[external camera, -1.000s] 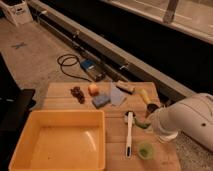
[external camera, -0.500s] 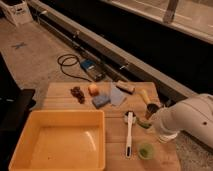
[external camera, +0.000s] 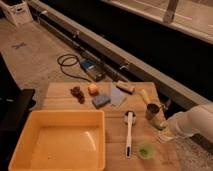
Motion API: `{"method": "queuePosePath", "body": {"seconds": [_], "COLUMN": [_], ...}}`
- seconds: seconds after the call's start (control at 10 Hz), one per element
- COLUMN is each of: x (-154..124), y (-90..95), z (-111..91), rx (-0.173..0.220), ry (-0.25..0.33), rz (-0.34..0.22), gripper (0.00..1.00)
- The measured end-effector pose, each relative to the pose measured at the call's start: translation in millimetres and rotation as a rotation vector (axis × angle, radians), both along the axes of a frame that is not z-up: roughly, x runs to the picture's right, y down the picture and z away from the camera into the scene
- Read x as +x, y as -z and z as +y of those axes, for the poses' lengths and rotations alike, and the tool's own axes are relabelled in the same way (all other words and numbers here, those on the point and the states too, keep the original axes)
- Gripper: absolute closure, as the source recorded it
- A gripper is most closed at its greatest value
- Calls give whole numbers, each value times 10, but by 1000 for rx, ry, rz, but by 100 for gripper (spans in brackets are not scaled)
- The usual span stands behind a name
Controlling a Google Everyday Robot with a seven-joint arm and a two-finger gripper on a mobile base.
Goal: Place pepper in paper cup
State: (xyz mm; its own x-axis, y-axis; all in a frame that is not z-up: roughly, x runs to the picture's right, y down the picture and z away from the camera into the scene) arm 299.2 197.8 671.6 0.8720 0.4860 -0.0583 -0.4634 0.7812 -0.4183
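The gripper (external camera: 161, 126), its grasp impossible to tell, sits just right of the shiny metal cup (external camera: 152, 111), over the white paper cup (external camera: 166, 135) (pepper unseen), on the wooden table (external camera: 115, 130)

A: What sort of place is this?

B: A robot test area, more workshop than home. The bare concrete floor (external camera: 30, 55) carries a coiled black cable (external camera: 67, 62) and a blue power unit (external camera: 92, 69), beside a long low metal ledge (external camera: 107, 49) with a dark wall behind it.

A: And the furniture?

B: A plain wooden counter (external camera: 115, 137) bears a yellow plastic tub (external camera: 20, 150) and small assorted props. A white robot arm (external camera: 195, 125) reaches in from the right, its tool (external camera: 164, 131) low over the counter's right edge. A white storage crate (external camera: 17, 11) stands on the floor far back.
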Motion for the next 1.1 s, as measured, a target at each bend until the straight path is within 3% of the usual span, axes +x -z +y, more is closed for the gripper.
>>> {"method": "queuePosePath", "body": {"seconds": [0.2, 0.8, 1.1], "x": [104, 87, 112], "y": [-124, -230, -298], "z": [-24, -16, 36], "rx": [5, 3, -29], "ry": [-41, -72, -88], "rz": [18, 12, 32], "gripper": [100, 97, 69]}}
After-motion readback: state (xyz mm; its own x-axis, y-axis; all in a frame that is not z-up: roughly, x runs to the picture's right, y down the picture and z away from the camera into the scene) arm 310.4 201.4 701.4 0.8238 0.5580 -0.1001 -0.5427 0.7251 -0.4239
